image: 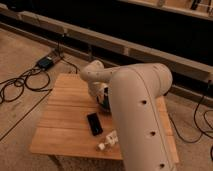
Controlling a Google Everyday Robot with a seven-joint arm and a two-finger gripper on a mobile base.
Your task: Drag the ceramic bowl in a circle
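On the wooden surface (pixel 60 120) you see a black phone (pixel 94 123) at lower center, with a white block (pixel 108 141) just beside it. Above them the gripper (pixel 100 96) is at the ceramic bowl (pixel 106 104), which is mostly hidden behind the arm (pixel 140 115). You cannot tell if the gripper is open or closed.

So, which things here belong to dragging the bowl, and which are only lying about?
For the job: glossy dark round ceramic bowl; end effector, down at the bowl's left side.
Lying about: flat black rectangular phone; small white block; black floor cables.
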